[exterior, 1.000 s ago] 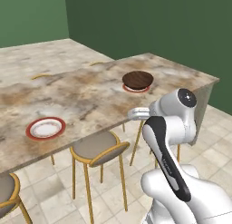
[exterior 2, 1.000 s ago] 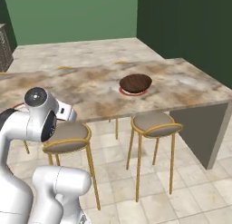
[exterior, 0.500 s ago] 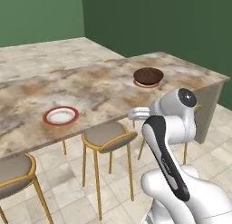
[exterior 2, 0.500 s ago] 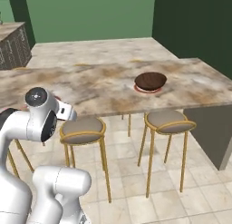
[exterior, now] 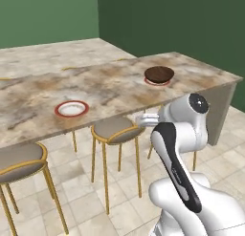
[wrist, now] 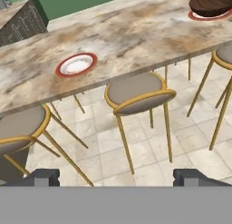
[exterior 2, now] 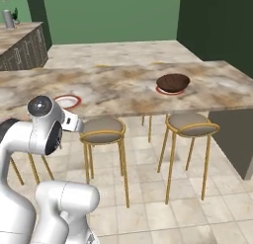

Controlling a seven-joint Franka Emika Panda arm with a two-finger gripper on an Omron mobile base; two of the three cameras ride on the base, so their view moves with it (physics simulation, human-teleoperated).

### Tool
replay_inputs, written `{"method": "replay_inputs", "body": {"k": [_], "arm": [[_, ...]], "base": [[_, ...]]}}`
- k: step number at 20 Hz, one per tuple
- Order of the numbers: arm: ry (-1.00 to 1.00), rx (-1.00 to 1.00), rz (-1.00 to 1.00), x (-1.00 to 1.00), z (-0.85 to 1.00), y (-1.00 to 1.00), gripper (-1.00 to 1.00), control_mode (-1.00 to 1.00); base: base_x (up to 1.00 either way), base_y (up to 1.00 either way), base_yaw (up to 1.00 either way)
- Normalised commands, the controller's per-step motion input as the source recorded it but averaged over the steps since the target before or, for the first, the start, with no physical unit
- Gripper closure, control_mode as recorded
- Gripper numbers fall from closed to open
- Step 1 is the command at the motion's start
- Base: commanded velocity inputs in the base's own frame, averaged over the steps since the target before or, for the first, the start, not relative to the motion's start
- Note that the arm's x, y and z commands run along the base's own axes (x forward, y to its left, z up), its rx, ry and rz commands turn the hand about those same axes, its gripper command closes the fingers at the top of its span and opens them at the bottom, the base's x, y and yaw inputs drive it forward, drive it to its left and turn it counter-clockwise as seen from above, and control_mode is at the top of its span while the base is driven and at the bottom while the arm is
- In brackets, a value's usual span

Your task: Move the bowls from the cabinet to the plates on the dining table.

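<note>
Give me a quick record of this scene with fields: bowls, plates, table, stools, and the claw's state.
brown bowl: dark brown bowl sits on a red-rimmed plate near the dining table's far right end
empty plate: second red-rimmed plate, white centre bare, no bowl on it
grey bowl: not on the table
dining table: long marbled top
stools: round yellow-legged stools tucked along the table's near edge
claw: open, holding nothing, tips wide apart
task progress: one bowl placed, one plate still to fill
</note>
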Motion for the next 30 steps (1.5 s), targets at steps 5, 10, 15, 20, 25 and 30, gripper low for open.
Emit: {"method": "replay_inputs", "body": {"k": [5,10,15,20,25,30], "arm": [[0.0,0.0,0.0,0.0,0.0,0.0,-1.0,1.0],[0.0,0.0,0.0,0.0,0.0,0.0,-1.0,1.0],[0.0,0.0,0.0,0.0,0.0,0.0,-1.0,1.0],[0.0,0.0,0.0,0.0,0.0,0.0,-1.0,1.0],[0.0,0.0,0.0,0.0,0.0,0.0,-1.0,1.0],[0.0,0.0,0.0,0.0,0.0,0.0,-1.0,1.0]], "base": [[-0.09,0.68,0.27],[0.0,0.84,0.38],[0.0,0.95,0.39],[0.02,0.98,0.37],[0.13,0.98,0.4],[0.33,0.93,0.44]]}}
